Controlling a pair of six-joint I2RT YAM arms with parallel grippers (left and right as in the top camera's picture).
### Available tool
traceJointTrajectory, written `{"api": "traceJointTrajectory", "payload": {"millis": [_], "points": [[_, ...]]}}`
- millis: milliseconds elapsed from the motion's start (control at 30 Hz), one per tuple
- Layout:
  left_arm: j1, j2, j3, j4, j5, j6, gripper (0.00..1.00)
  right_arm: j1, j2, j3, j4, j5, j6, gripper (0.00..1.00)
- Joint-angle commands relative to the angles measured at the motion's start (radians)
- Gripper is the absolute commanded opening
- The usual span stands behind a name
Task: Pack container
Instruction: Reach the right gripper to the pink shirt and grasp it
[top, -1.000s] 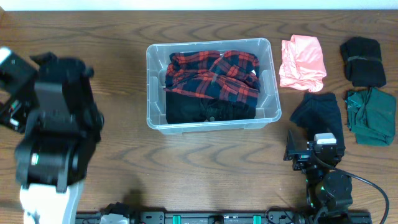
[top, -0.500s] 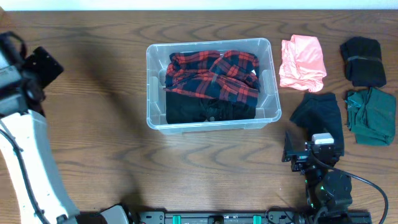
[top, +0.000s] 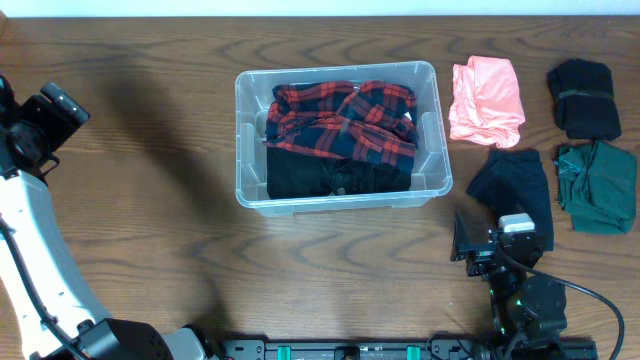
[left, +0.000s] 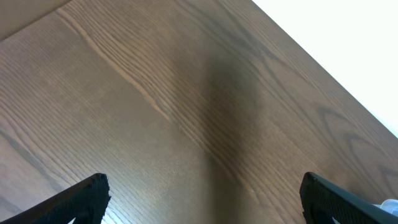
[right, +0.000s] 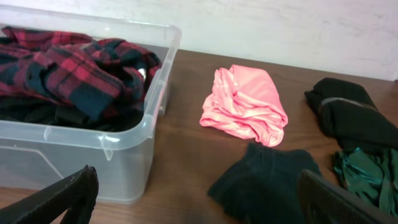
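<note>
The clear plastic container stands mid-table, holding a red-and-black plaid garment over a black garment. It also shows in the right wrist view. My left gripper is open and empty over bare wood at the far left of the table. My right gripper is open and empty, above the near end of a dark navy garment right of the container, which the overhead view also shows.
A pink garment, a black garment and a dark green garment lie on the table right of the container. The left arm runs along the left edge. The table's far edge meets a white wall.
The left arm has come down and turned its gripper at the table's far left. The right gripper has shifted very slightly. The clothes and container have not moved.
</note>
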Motion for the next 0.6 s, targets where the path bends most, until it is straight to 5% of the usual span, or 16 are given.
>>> {"api": "traceJointTrajectory", "payload": {"millis": [0,267,567], "points": [[0.003,0.006,0.001,0.005,0.017,0.021,0.98,-0.008,-0.003,-0.001,0.002,0.0,-0.012,0.99],[0.003,0.006,0.001,0.005,0.017,0.021,0.98,-0.008,-0.003,0.0,0.002,-0.007,0.007,0.99],[0.003,0.006,0.001,0.004,0.017,0.021,0.98,-0.008,0.032,0.083,-0.022,-0.008,0.284,0.99]]}}
